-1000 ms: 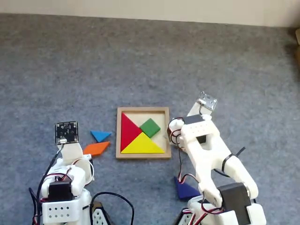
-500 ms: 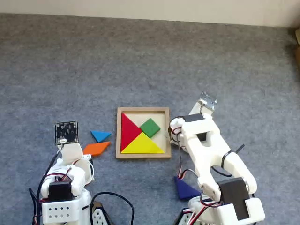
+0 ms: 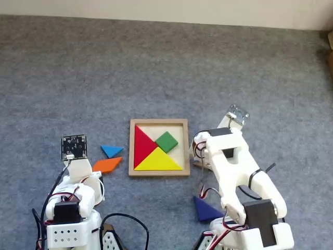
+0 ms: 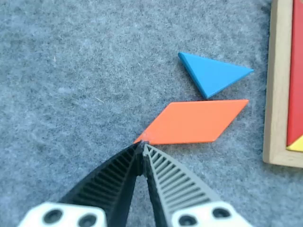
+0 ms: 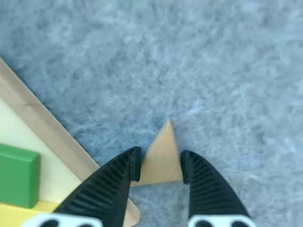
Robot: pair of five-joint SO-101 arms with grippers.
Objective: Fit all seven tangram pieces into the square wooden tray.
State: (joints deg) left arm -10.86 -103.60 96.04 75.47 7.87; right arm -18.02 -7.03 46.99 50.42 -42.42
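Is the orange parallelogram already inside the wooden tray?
No, the orange parallelogram lies on the grey carpet outside the wooden tray, beside the light blue triangle.

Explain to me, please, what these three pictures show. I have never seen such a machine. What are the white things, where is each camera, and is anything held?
The white things are two small robot arms, seen from above in the high view. The other two pictures come from a camera on each arm's wrist, looking along its gripper.

On the grey carpet lies a square wooden tray holding a red triangle, a yellow triangle and a green square. Beside it lie a light blue triangle and an orange parallelogram; a dark blue triangle lies near the right arm's base.

The right gripper is closed on a tan triangle next to the tray. The left gripper is shut and empty, its tip at a corner of the orange parallelogram.
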